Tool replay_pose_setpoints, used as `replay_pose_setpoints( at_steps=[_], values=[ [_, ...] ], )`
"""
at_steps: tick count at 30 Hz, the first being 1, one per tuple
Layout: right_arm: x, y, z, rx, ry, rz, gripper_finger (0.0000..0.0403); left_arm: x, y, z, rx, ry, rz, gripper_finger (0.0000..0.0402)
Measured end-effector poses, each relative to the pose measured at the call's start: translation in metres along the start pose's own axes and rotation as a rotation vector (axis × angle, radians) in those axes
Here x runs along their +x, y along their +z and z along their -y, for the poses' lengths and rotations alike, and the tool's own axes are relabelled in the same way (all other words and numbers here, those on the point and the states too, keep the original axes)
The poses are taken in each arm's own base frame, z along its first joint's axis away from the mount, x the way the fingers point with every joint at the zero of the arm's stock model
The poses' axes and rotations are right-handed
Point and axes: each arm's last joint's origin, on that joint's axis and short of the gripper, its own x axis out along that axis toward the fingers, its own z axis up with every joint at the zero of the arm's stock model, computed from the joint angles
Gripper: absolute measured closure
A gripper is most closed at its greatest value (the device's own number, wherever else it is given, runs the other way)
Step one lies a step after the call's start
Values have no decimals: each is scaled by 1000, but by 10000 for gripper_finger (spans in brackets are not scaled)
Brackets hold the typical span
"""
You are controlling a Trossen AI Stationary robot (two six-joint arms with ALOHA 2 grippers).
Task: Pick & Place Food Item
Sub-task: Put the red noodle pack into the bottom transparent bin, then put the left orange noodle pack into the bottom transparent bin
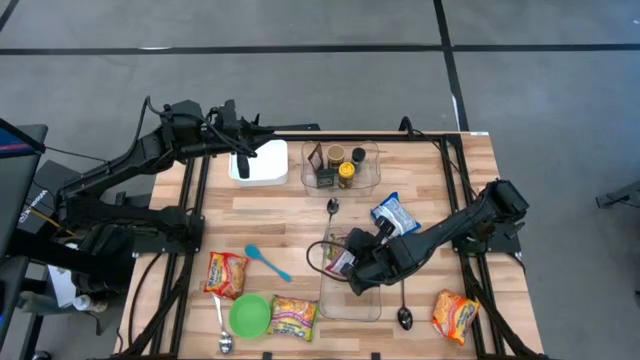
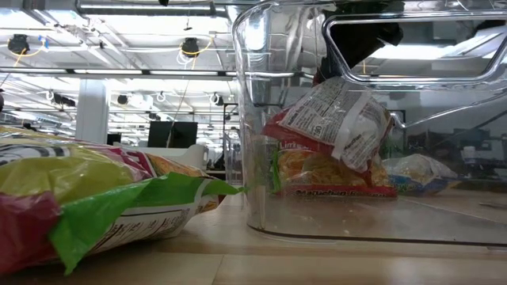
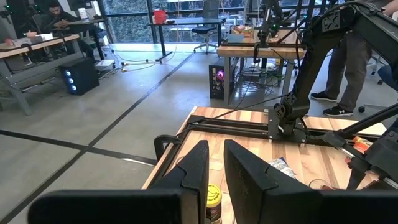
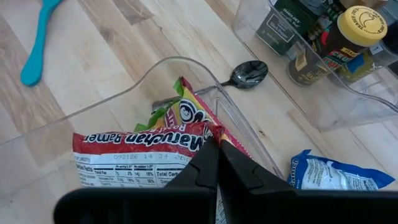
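A red-and-white ramen packet [image 4: 143, 155] hangs tilted inside a clear bin [image 1: 350, 300] near the table's middle front. My right gripper [image 1: 352, 262] is above the bin's far end, shut on the packet. In the low view the packet [image 2: 337, 127] leans inside the bin [image 2: 253, 158] with its lower edge off the bin floor. My left gripper [image 3: 216, 171] hovers at the far left over a white box [image 1: 258, 163]; a narrow gap shows between its fingers, with nothing in it. My right gripper pinches the packet's upper edge [image 4: 200, 127] between its two fingertips, slanting down from the table's right side. The packet hangs tilted below the fingers inside the bin, and its lower edge [image 2: 337, 188] is off the bin floor.
Loose ramen packets lie at front left [image 1: 227, 272], front middle [image 1: 293, 318] and front right [image 1: 455, 313]. A green bowl [image 1: 250, 314], a blue spoon [image 1: 268, 262], metal spoons [image 1: 404, 312], a blue bag [image 1: 395, 213] and a far clear bin of jars [image 1: 340, 165] surround it.
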Motion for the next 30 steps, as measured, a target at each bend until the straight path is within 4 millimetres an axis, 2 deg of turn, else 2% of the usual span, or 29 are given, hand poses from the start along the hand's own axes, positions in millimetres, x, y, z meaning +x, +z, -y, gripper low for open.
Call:
replay_pose_setpoints(
  at_steps=[5,13,20,24,30],
  values=[
    [0,0,0,1,1,1,396,0,0,0,0,0,0,358],
    [0,2,-2,-25,17,17,349,0,0,0,0,0,0,358],
    [-3,3,-1,-128,28,25,344,0,0,0,0,0,0,358],
    [-20,3,6,-159,53,35,344,0,0,0,0,0,0,358],
    [-56,-2,20,-191,143,22,344,0,0,0,0,0,0,358]
  ],
)
